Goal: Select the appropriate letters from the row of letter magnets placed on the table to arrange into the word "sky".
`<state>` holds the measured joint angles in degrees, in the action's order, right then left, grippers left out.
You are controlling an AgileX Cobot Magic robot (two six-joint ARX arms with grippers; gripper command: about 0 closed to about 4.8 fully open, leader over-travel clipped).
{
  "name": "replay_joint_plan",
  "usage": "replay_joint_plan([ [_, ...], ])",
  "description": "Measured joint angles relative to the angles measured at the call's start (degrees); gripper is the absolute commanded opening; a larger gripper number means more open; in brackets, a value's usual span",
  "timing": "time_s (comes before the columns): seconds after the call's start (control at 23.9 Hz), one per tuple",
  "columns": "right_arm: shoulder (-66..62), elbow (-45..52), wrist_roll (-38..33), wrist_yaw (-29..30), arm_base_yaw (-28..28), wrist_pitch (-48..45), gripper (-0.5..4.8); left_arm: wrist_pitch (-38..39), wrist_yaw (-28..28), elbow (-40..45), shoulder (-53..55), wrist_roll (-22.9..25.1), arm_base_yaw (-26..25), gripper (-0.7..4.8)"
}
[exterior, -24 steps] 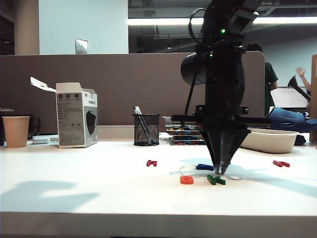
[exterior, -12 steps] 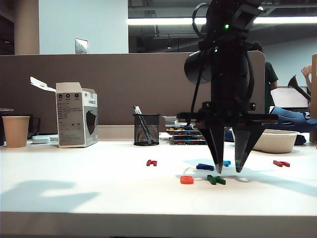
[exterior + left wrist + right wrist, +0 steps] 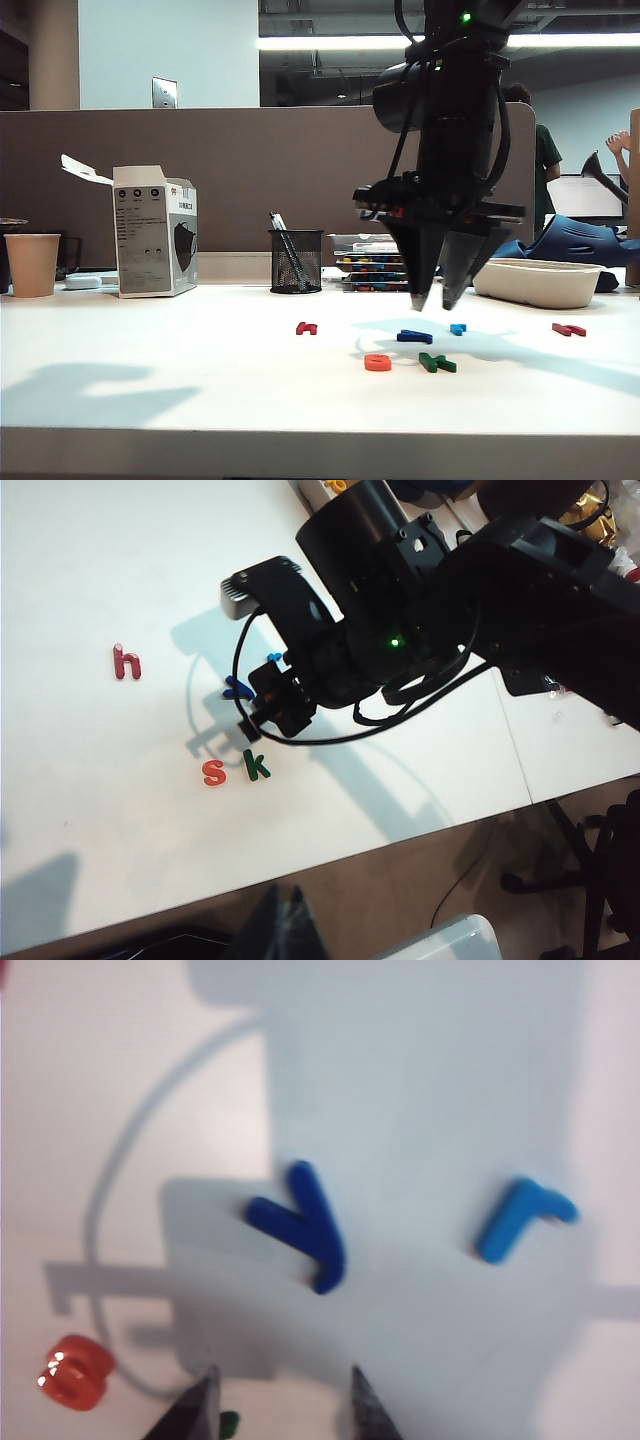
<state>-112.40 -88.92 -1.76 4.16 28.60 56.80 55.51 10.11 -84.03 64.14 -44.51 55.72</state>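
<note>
Orange s (image 3: 213, 772), green k (image 3: 257, 766), dark blue y (image 3: 303, 1224), flat under right gripper (image 3: 432, 299).

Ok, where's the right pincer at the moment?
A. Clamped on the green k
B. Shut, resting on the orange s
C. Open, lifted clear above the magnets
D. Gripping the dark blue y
C: in the exterior view the right pincer hangs open and empty above the table, with the dark blue y and green k lying free below.
</note>
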Motion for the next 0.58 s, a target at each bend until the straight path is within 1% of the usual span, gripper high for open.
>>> replay_joint_plan([
  [0.17,0.0,0.0,5.0,1.2,-0.3,-2.2,1.57,0.0,0.0,0.0,0.0,0.0,0.0,-0.05],
  [0.21,0.0,0.0,6.7,2.8,-0.5,-3.1,1.57,0.0,0.0,0.0,0.0,0.0,0.0,-0.05],
  [0.29,-0.5,0.0,7.6,4.6,-0.9,-4.3,1.57,0.0,0.0,0.0,0.0,0.0,0.0,-0.05],
  [0.58,-3.8,0.0,9.3,4.2,-1.6,-4.7,1.57,0.0,0.0,0.0,0.0,0.0,0.0,-0.05],
])
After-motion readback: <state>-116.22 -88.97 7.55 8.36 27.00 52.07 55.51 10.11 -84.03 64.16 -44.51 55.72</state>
